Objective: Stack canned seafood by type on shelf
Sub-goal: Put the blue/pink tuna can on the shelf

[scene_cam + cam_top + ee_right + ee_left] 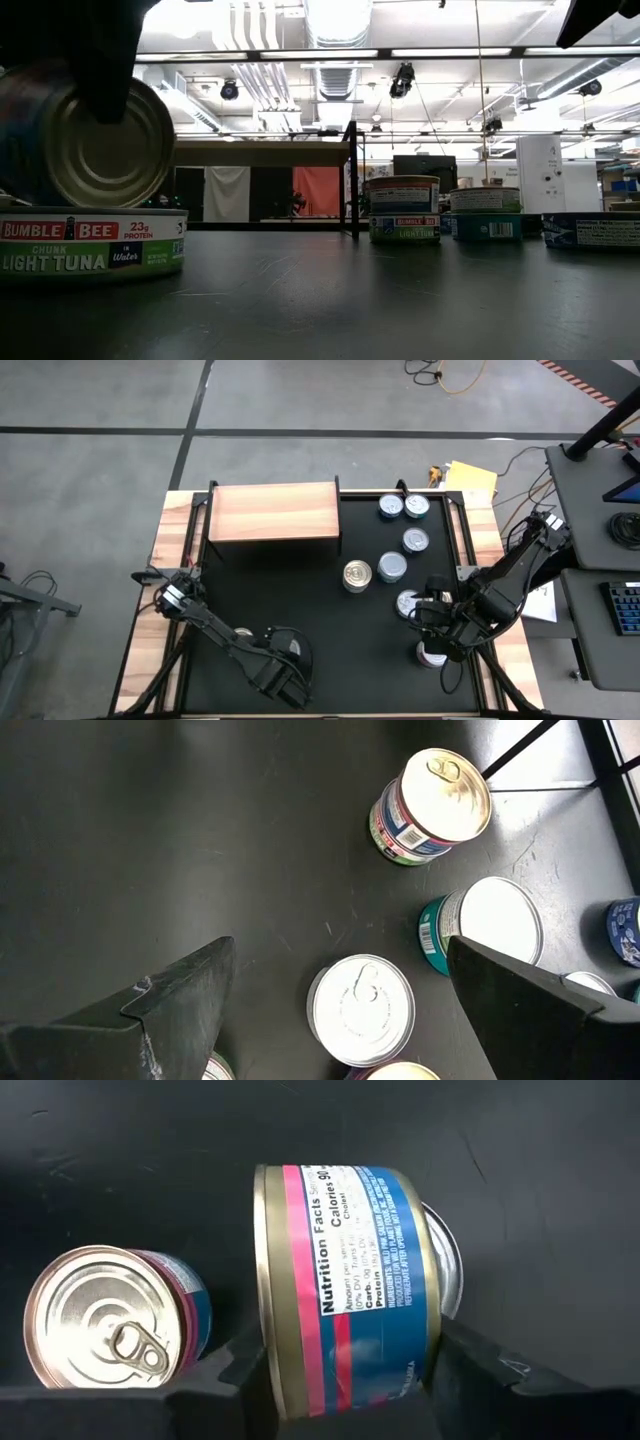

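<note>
At about seven o'clock on the black tabletop (pixel 330 660), the left end effector (pixel 283 663) was grasping a short round blue-and-pink labelled seafood tin (pixel 345 1285) tipped on edge, its axis roughly level and one flat end facing the low camera. Squeezed across its two flat ends, it might roll or slip free. The right end effector (pixel 432 630) hung released at four o'clock over upright tins. At twelve, the light-brown wooden shelf (pixel 273 512) carried nothing.
</note>
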Robot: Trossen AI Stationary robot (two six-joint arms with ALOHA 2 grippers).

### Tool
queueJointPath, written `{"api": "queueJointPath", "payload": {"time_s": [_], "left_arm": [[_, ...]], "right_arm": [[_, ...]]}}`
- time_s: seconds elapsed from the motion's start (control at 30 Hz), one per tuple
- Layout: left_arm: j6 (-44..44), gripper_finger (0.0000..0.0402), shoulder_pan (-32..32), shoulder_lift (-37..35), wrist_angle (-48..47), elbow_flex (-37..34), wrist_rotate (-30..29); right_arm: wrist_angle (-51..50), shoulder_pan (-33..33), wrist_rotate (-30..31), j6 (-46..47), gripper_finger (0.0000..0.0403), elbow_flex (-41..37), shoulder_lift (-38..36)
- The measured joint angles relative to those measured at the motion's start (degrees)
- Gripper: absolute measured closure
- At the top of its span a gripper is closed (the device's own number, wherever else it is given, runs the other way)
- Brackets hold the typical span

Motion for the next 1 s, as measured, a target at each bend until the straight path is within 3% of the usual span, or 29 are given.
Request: {"api": "queueJointPath", "payload": {"time_s": [0.2, 0.43, 0.63, 1.0], "left_arm": [[7.7, 0.0228, 0.0, 0.0, -8.3, 8.8, -2.8], [28.4, 0.0228, 1.0, -0.2, -8.1, 19.8, -19.9], [51.7, 0.0228, 4.5, -0.3, -8.1, 28.1, -30.2], [82.0, 0.0228, 17.1, -6.6, -8.2, 23.2, -32.8]], "right_arm": [[0.0, 0.0, 0.2, 0.0, 0.0049, 0.0, 0.0], [0.7, 0.0, 2.5, -0.1, 0.0049, -0.2, 0.0], [0.6, -1.0, 6.7, -3.8, 0.0049, -0.3, -0.1], [0.1, -2.8, 12.6, -4.5, 0.0049, -0.3, -1.2]]}}
